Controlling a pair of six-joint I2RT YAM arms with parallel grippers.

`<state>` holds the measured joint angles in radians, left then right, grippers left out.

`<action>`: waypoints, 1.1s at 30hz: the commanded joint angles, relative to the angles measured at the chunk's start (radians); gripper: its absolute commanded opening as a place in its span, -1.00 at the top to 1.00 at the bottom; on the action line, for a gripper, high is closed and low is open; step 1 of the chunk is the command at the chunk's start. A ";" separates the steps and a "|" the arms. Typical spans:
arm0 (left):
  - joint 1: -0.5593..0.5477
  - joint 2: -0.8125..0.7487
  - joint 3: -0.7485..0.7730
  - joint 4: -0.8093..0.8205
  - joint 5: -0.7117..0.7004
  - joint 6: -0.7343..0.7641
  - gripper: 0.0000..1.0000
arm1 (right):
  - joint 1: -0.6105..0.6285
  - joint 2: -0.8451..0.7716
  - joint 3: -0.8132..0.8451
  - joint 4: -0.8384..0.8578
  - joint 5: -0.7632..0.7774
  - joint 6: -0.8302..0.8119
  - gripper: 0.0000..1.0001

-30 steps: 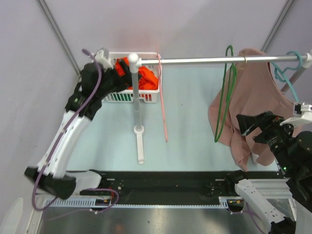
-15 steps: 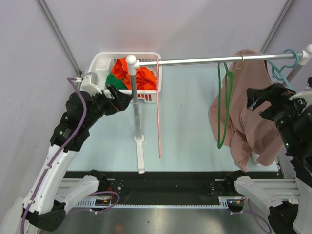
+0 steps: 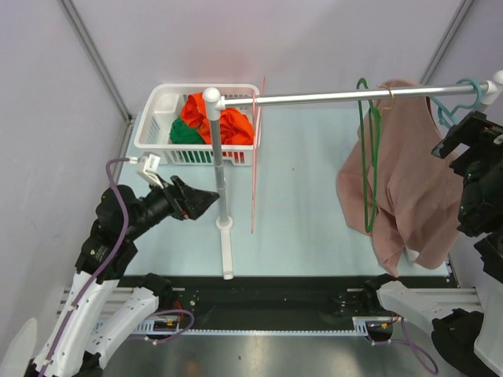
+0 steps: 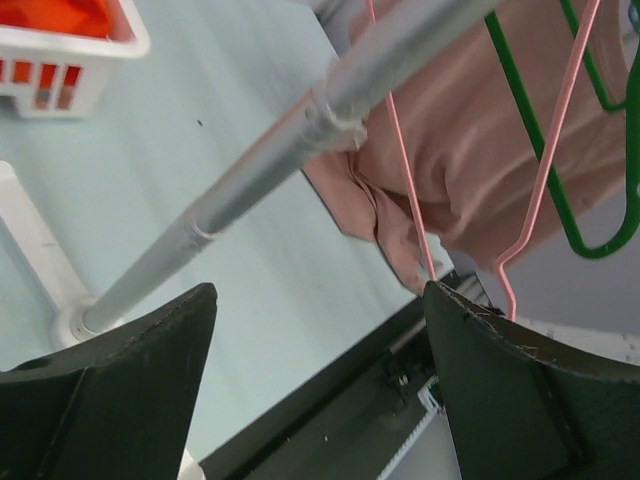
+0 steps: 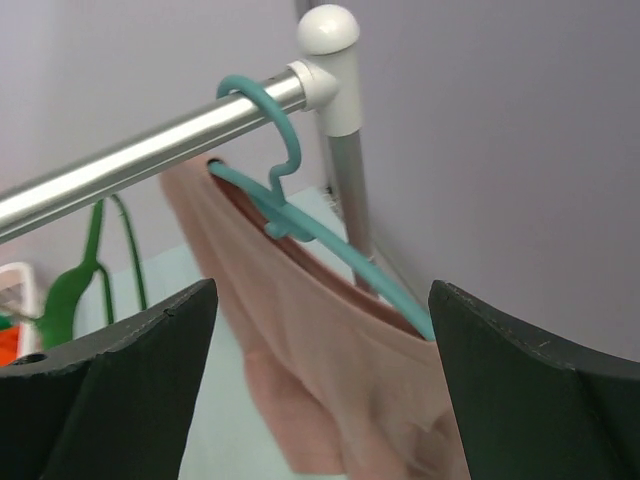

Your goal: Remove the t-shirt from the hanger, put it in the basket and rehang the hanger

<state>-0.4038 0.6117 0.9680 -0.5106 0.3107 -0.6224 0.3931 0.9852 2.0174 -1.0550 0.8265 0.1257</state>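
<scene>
A dusty-pink t-shirt [image 3: 409, 181] hangs on a teal hanger [image 3: 464, 98] at the right end of the metal rail [image 3: 314, 98]. My right gripper [image 3: 464, 135] is open beside the rail's right end, close to the shirt's shoulder. In the right wrist view the teal hanger [image 5: 330, 240] and the shirt [image 5: 330, 380] lie beyond the open right gripper [image 5: 320, 285], with nothing between the fingers. My left gripper [image 3: 206, 198] is open and empty, low on the left by the rail's post. The left wrist view shows the left gripper [image 4: 318, 290] facing the shirt [image 4: 470, 150] far off.
An empty green hanger [image 3: 369, 173] hangs just left of the shirt. An empty pink hanger [image 3: 255, 157] hangs near the left post [image 3: 218, 157]. A white basket [image 3: 153, 110] with orange and green clothes stands at the back left. Walls close in on both sides.
My left arm has drawn back from the basket to the near left, its jaws a little narrower. The right gripper has risen toward the rail's right end. The empty hangers have swung.
</scene>
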 commanded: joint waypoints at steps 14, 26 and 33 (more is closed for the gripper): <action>-0.154 -0.196 -0.288 0.213 0.289 -0.072 -0.82 | -0.244 0.032 -0.327 0.403 -0.007 -0.222 -0.83; -0.362 -0.175 -0.348 0.245 0.192 -0.053 -0.82 | -0.373 -0.040 -0.463 0.336 -0.435 0.015 -0.68; -0.407 -0.109 -0.382 0.326 0.196 -0.071 -0.81 | -0.384 -0.063 -0.424 0.259 -0.653 0.112 -0.37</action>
<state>-0.7734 0.4614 0.6086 -0.2710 0.5228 -0.6888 0.0158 0.9340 1.5581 -0.7555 0.3489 0.1482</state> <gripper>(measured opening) 0.909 0.719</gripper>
